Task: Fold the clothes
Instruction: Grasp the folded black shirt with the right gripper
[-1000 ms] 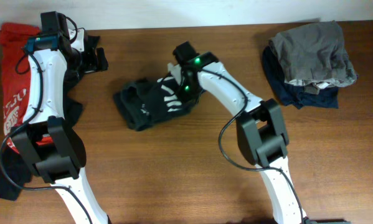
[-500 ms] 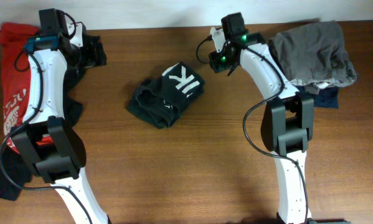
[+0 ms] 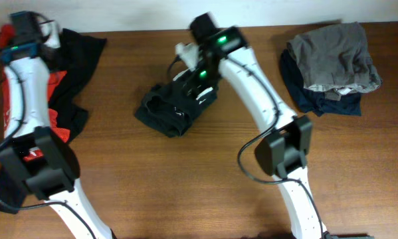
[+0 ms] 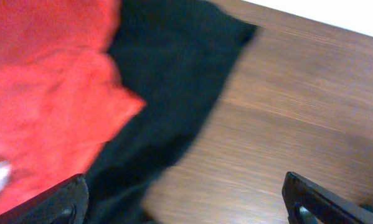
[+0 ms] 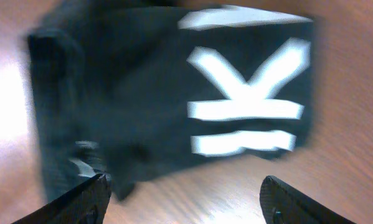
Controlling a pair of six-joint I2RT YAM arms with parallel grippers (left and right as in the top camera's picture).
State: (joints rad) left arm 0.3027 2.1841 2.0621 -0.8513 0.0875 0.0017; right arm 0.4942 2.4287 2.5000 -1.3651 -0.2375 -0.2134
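black T-shirt (image 5: 130,87), letters (image 5: 245,109) clear at right wrist

This looks like a robotics lab bench: two white jointed arms, left (image 3: 22,93) and right (image 3: 252,86), trailing black cables, stand at a wood-grain counter (image 3: 205,172) against a plain white wall (image 3: 152,13), with heaps of clothes (image 3: 331,53) lying about.
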